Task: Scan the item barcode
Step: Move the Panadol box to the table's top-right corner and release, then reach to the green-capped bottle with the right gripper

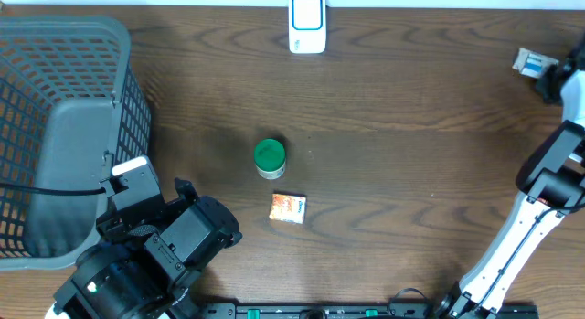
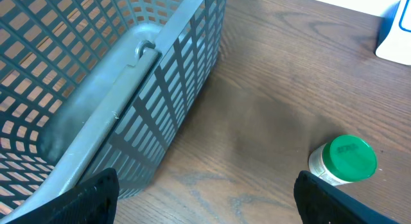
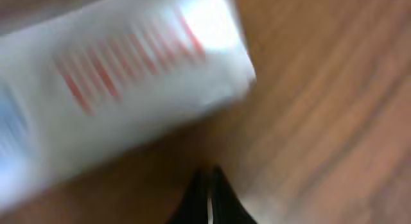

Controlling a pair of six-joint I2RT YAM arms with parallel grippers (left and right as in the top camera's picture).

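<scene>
Just beyond the closed, empty right pincer (image 3: 207, 180), a blurred white box (image 3: 122, 89); left pincer (image 2: 212, 199) agape, empty.

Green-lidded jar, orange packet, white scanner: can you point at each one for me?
green-lidded jar (image 1: 269, 154), overhead view, on the middle of its green lid.
orange packet (image 1: 287, 207), overhead view, on the middle of its top face.
white scanner (image 1: 307, 23), overhead view, on the middle of its front panel.

Setting: mock shop checkout bench. Grey mesh basket (image 1: 132, 109) at frame left, white scanner (image 1: 307, 24) top centre, wood-grain table (image 1: 411, 127).
</scene>
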